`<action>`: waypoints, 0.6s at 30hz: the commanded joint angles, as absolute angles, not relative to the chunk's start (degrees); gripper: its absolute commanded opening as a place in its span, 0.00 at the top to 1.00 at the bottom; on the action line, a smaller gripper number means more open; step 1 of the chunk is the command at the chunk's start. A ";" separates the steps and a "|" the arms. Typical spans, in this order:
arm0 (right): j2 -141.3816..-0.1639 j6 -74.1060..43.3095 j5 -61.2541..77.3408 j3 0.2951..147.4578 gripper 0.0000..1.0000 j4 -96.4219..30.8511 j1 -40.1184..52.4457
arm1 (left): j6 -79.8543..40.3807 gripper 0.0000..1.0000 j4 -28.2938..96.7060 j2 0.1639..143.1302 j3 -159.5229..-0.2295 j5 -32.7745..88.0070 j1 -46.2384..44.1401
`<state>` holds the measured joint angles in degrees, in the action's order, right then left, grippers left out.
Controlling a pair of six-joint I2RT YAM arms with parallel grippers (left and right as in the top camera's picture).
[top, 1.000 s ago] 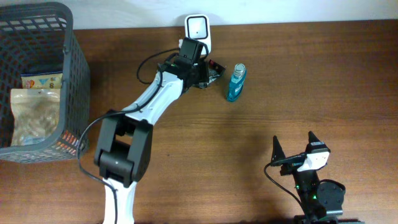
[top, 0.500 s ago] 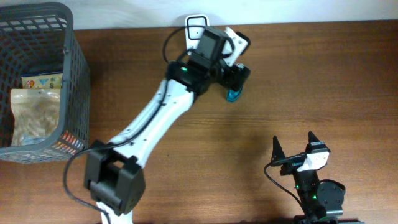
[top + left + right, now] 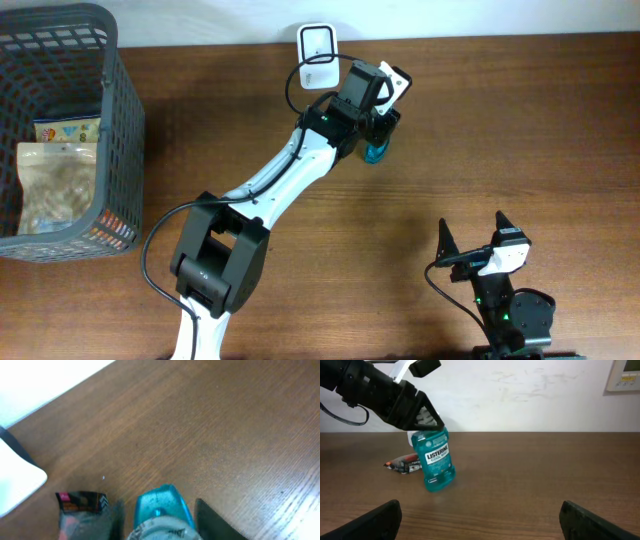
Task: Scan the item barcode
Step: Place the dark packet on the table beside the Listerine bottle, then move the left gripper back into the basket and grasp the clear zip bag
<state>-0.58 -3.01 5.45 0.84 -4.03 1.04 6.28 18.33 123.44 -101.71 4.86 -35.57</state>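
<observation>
Mouthwash btl (image 3: pixel 437 460) leans tilted at far side of table (image 3: pixel 530 490), near white scanner (image 3: pixel 317 45). L gripper (image 3: pixel 427 422) sits over its top, fingers (image 3: pixel 210 520) clamped on the cap from both sides. Small dark wrapper (image 3: pixel 405 465) lies just beside btl. R gripper (image 3: pixel 472 242) is well apart, jaws spread wide, holding nothing.

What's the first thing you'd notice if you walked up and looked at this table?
The bright blue mouthwash bottle near the back of the table, leaning a little, with the left gripper straddling its cap. Next is the big grey basket at the left edge of the overhead view, with snack bags inside. The right gripper sits wide open at the near side, touching nothing.
</observation>
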 commanded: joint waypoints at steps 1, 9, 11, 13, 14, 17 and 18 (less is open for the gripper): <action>-0.19 -3.22 5.34 0.32 0.02 -4.03 0.69 | 6.31 0.63 16.95 124.68 -101.60 4.51 -35.83; -0.19 -3.22 5.34 0.32 0.02 -4.05 0.69 | 6.35 0.74 13.58 124.77 -101.60 4.84 -35.83; -0.19 -3.22 5.34 0.32 0.02 -4.05 0.69 | 7.14 0.75 13.10 124.77 -101.60 6.52 -35.83; -0.19 -3.22 5.34 0.32 0.02 -4.05 0.69 | 8.73 0.76 13.02 124.77 -101.62 10.92 -35.83; -0.19 -3.22 5.34 0.32 0.02 -4.05 0.69 | 8.71 0.76 13.02 124.77 -101.62 13.13 -35.83; -0.19 -3.22 5.34 0.32 0.02 -4.05 0.69 | 8.73 0.78 12.86 124.77 -101.62 18.20 -35.83; -0.19 -3.22 5.34 0.32 0.02 -4.05 0.69 | 8.73 0.80 12.80 124.77 -101.62 20.56 -35.83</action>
